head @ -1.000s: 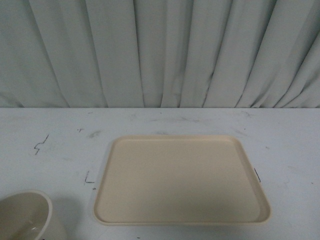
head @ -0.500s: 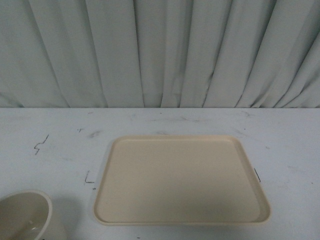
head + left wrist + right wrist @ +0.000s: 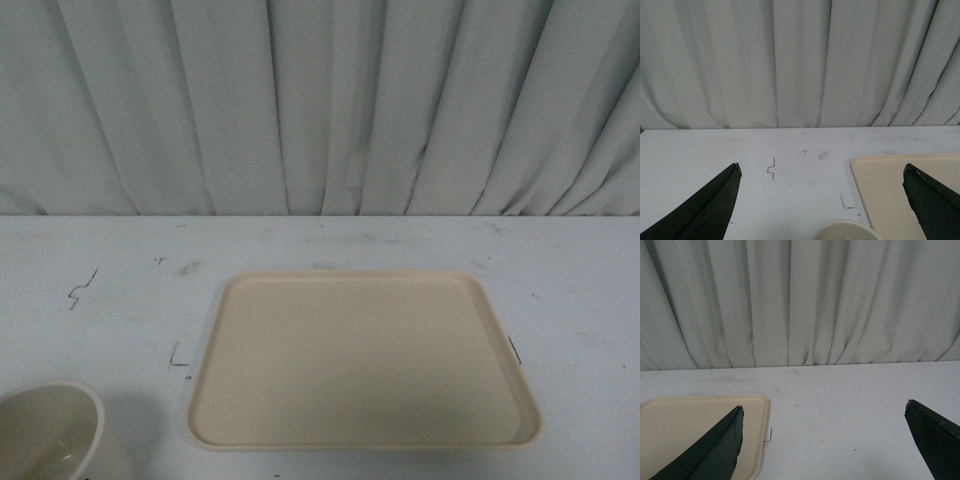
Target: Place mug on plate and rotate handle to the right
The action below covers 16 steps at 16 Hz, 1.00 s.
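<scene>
Front view alone: whole plate (image 3: 360, 360) near mug (image 3: 48, 432)

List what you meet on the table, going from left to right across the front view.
mug → small black corner mark → plate

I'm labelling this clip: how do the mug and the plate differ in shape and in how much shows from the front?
The mug is round and deep; the plate is rectangular and flat with a low rim. The mug is cut off at the lower left corner; the plate shows whole, near the middle. Both are pale cream-beige.
</scene>
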{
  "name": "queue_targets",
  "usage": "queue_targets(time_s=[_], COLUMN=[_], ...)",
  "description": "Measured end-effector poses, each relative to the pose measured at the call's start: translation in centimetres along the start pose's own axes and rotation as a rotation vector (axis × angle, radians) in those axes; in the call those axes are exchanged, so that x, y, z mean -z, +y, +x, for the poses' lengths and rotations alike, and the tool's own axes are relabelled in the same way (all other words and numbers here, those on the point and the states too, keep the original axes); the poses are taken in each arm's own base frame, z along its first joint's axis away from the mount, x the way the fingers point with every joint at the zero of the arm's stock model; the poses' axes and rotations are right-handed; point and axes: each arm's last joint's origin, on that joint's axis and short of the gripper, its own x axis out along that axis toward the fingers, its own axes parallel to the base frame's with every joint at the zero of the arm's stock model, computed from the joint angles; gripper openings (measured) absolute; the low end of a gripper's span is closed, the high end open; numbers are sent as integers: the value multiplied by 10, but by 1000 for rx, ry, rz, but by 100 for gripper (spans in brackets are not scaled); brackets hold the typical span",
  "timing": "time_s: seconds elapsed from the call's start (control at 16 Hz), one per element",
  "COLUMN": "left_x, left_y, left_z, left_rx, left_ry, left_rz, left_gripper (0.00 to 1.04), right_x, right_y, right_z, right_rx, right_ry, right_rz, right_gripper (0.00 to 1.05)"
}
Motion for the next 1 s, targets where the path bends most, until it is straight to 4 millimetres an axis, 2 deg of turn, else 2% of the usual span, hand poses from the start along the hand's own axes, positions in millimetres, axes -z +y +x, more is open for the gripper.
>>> queue_targets(time_s=[0.06,0.12,0.19,0.38,0.44,0.62,0.75,1.0], left_x=[2,-3,-12,-34,-30,2,17,32], left_y=[0,0,4,6,6,1,0,1], left_z=[-1,3,9,36,46,75,86,102], left_rx=[-28,-84,-136,-174,-170,-157,-183,-238], left_ry=[89,329,425,571,656,895,973,1031], left_rz=[-22,-87,-148,-231,-263,-381,-399,-377], left_gripper=[98,98,98,98,98,98,98,98], right_x=[0,0,0,0,0,0,0,0], right_y=[0,0,0,0,0,0,0,0], right_z=[0,0,0,0,0,0,0,0], right_rx=[0,1,-1,0,0,0,0,0], right_ry=[0,0,-2,0,0,0,0,0], right_rz=[0,0,1,1,1,1,1,1], right_gripper=[98,98,98,98,98,98,98,98])
